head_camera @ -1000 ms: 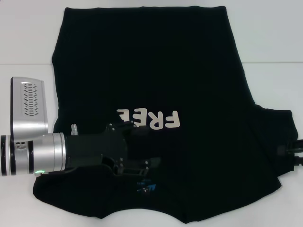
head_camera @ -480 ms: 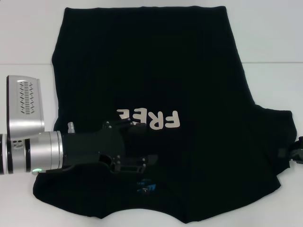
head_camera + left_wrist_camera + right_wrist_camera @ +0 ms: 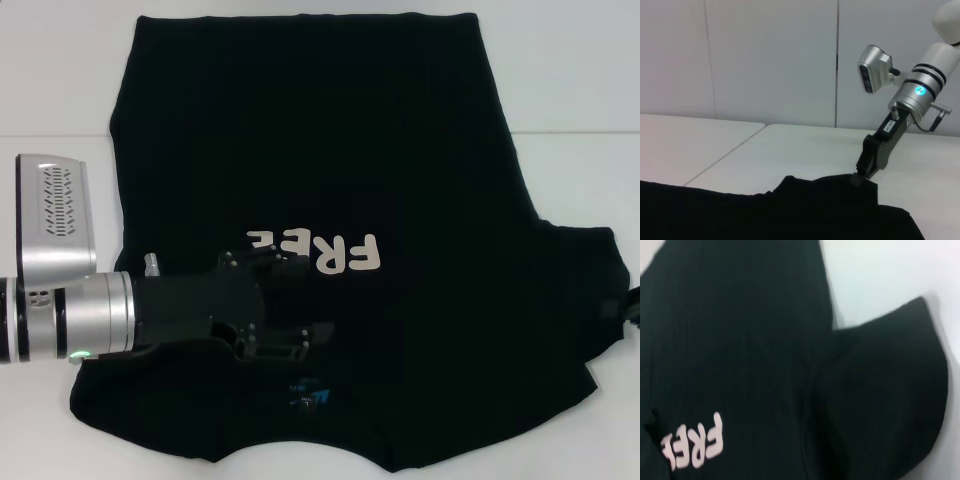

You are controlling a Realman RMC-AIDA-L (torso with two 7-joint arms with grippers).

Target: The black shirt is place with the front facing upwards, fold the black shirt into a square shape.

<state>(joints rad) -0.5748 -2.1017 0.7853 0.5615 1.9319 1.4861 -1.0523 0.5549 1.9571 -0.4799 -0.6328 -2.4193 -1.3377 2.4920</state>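
Note:
The black shirt lies spread on the white table, front up, its white lettering near the middle and a small blue neck label at the near edge. My left gripper reaches in from the left, low over the chest just below the lettering, jaws apart with nothing between them. My right gripper is at the tip of the right sleeve, shut on the cloth, which rises a little to its fingertips. In the head view only a sliver of the right gripper shows at the right edge.
The left arm's silver wrist and camera housing sit beside the shirt's left side. Bare white table surrounds the shirt, with a seam running across it. A pale wall stands behind the table.
My left gripper has stayed almost in place. My right gripper has slid right, almost out of the head view, and the sleeve edge has stretched slightly with it.

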